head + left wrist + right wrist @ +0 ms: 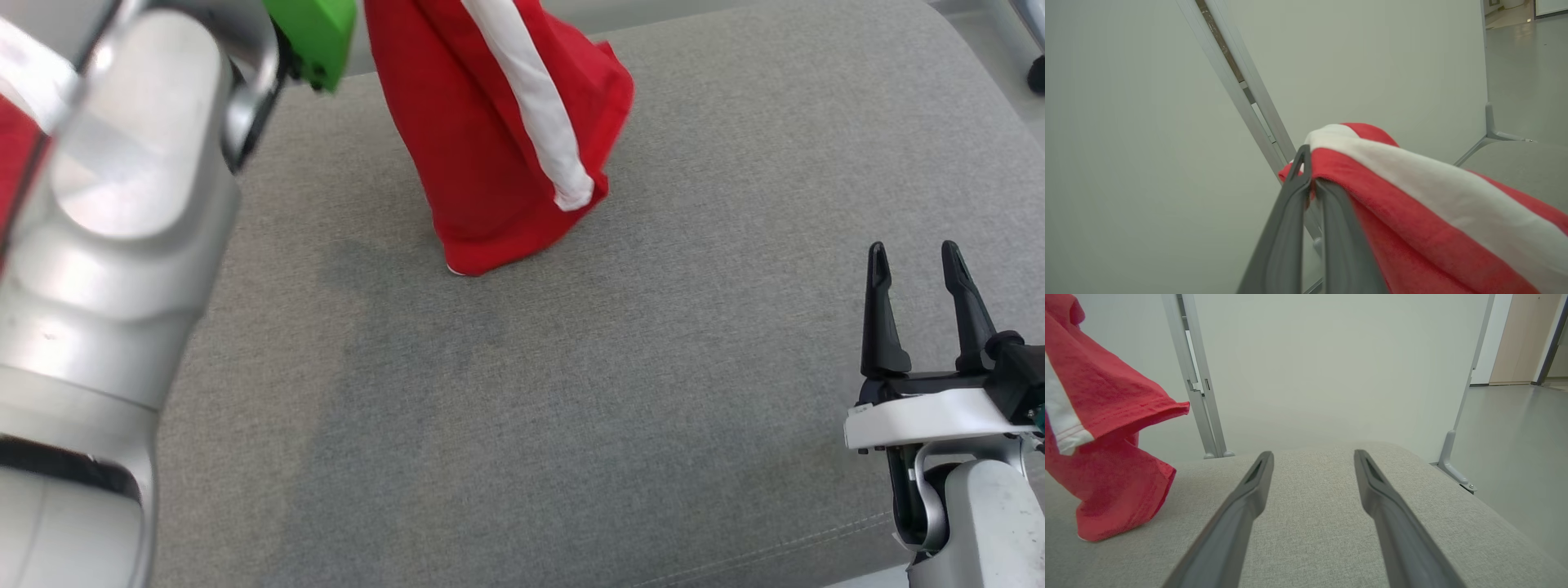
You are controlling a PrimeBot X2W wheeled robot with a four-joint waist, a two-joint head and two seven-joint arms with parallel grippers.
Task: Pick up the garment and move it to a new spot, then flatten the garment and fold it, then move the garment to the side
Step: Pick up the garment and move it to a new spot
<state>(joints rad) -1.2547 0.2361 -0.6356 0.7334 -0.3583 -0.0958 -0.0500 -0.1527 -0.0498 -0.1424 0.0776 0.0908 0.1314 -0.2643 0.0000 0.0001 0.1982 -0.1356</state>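
Head view shows a red fabric garment with a white stripe (490, 147) hanging down from above. Its lower hem hangs above the grey woven upholstered surface (571, 425) at the far middle. In the left wrist view the left gripper (1309, 179) has its two dark fingers pressed together on a fold of this garment, which drapes over them to the right. The right gripper (914, 261) is at the near right of the surface, well apart from the garment, with its jaws wide and holding nothing. The silver left forearm (114, 245) with a green block (314, 33) is close to the camera. Behind the surface stands a pale plain wall panel (1331, 367) with grey metal posts (1196, 375). At the right are a smooth grey floor (1515, 428) and a light wooden door (1515, 339).
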